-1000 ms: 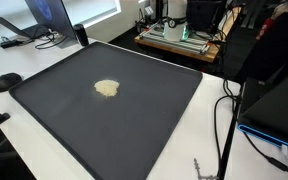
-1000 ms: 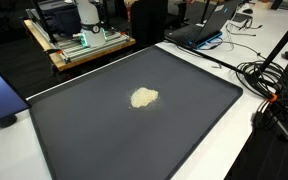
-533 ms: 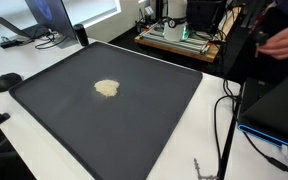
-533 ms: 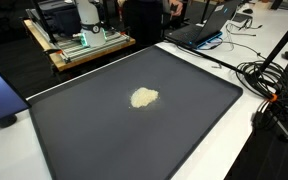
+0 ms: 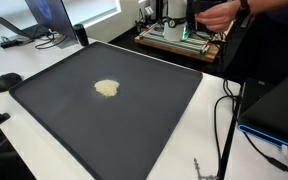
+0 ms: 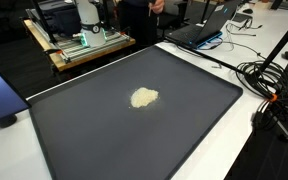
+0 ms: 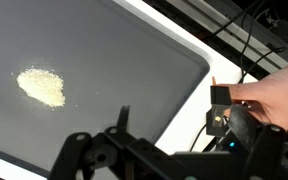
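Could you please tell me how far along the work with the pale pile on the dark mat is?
Done: nothing visible; the pale pile lies in one heap on the dark mat. In hand: the gripper is open and empty, well apart from the pile, with a person's hand close beside it. Left: any contact with the pile, which looks untouched.

Wrist view's bottom edge cuts off the tool (image 7: 160, 163).

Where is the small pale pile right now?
In both exterior views the pale pile lies near the middle of the dark mat; in the wrist view it sits at the left.
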Tool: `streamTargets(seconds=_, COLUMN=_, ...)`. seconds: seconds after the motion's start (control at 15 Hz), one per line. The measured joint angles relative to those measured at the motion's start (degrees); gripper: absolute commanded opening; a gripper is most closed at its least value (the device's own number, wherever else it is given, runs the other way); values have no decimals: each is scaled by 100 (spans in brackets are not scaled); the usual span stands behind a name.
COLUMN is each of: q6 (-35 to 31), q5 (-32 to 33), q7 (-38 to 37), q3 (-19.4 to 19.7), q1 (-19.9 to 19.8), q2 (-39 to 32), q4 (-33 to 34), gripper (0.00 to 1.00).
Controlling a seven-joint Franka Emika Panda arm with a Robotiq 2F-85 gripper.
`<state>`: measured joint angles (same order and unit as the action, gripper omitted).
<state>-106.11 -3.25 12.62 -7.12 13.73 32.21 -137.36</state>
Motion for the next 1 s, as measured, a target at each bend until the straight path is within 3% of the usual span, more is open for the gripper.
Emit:
streamTargets(seconds=0.2, q6=-17, q5=0, q7=298, q3=35, q1=1, q2=0, q4=99, gripper=100)
streamTargets(seconds=0.27, q6=-24, q5=0, q7=411, q3=60, q1=1, q2=0, q4=119, gripper=95)
streamTargets(seconds=0.4, q6=-33, q5=0, q7=629, q3=121, q1=2, q2=0, q4=146, gripper=70)
streamTargets(seconds=0.47, q6=-33, q5=0, q7=721, q3=150, q1=2, q2=0, q4=155, gripper=69)
streamTargets(seconds=1.0, q6=-33, q5=0, q7=1151, q3=238, q1=2, q2=-22, q4=159, gripper=10)
